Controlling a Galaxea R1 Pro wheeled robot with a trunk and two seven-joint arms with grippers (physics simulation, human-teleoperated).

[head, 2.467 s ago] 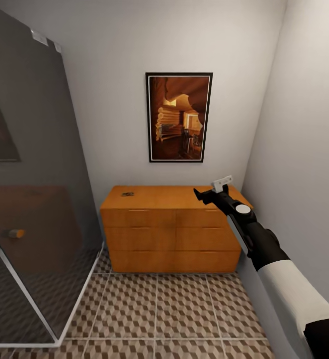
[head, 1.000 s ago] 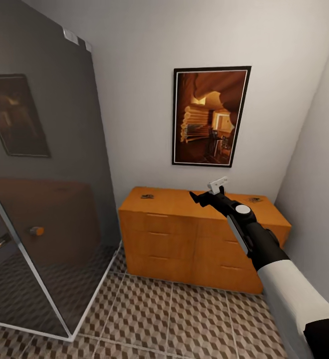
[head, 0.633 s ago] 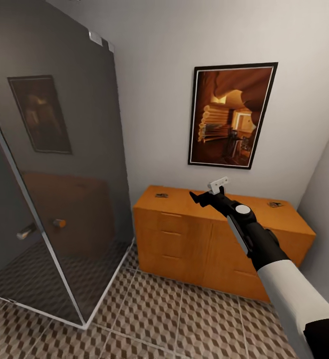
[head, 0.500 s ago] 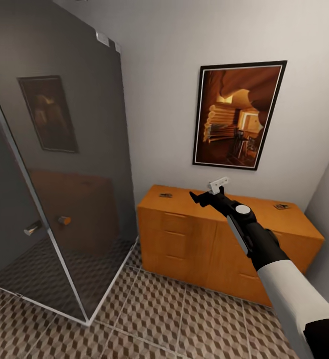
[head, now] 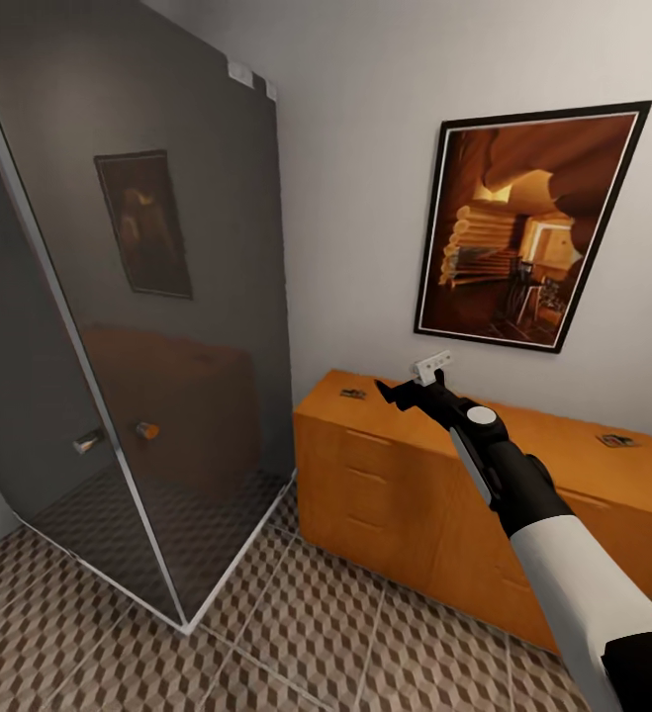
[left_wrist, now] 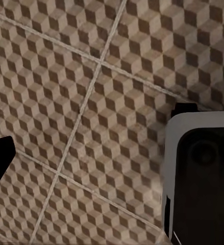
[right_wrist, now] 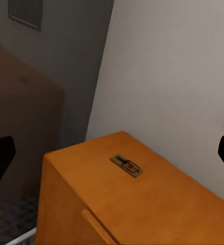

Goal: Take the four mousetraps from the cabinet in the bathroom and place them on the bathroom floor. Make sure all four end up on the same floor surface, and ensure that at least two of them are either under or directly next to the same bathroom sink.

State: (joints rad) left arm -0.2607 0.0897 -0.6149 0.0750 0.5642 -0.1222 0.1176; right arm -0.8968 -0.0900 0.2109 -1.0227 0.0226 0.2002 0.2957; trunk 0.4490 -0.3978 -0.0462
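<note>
Far to the left of the right gripper stands a tall dark smoked-glass shower enclosure with a pale metal frame, its panel mirroring a framed picture and the cabinet. Below it and below the gripper spreads the bathroom floor of large square tiles printed with brown, beige and white cubes; the left wrist view looks straight down on those tiles, with a dark fingertip at the frame's edge, and I cannot tell whether the left gripper is released or clenched.

The orange-brown wooden cabinet with slot-handled drawer fronts sits under and beyond the right gripper. On its flat top, a small flat brown mousetrap with dark metal parts lies just to the gripper's left, near the cabinet's left end; the right wrist view shows it ahead between the fingers. The right gripper hovers above the cabinet top, fingers spread apart, grasping nothing. Above it on the white wall hangs a black-framed picture of a warm orange interior. Well to the gripper's right, a second small brown mousetrap lies near the cabinet's right end.
</note>
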